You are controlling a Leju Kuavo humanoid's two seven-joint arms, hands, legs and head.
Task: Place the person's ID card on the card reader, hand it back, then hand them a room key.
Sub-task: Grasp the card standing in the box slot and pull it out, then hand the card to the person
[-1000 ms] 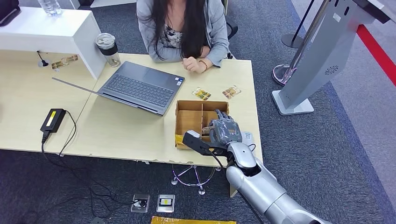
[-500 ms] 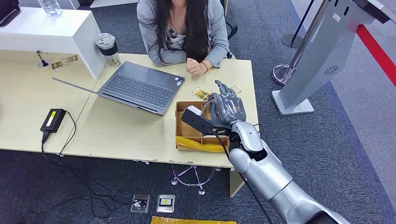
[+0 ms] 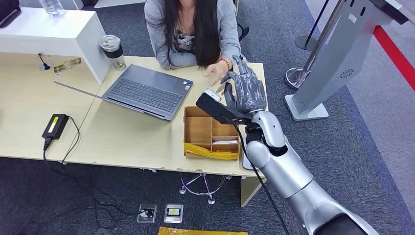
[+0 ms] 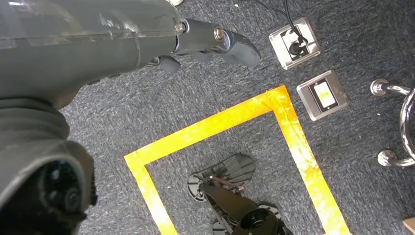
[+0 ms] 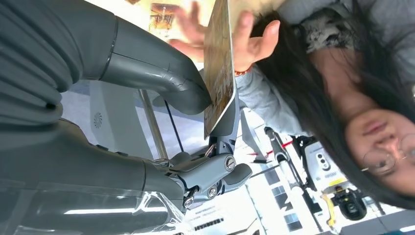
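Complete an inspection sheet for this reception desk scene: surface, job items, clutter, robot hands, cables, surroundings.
Surface: pale wooden desk, with a raised white shelf at its far left.
Job items: a card pinched in the right robot hand, held out toward the person's open hand; a divided cardboard box sits below the arm.
Clutter: open laptop, lidded tumbler, black adapter.
Robot hands: right grips the card; left robot hand hangs over the carpet, holding nothing.
Cables: adapter lead trails off the desk edge to the floor.
Surroundings: grey kiosk stand, floor sockets, yellow floor tape.
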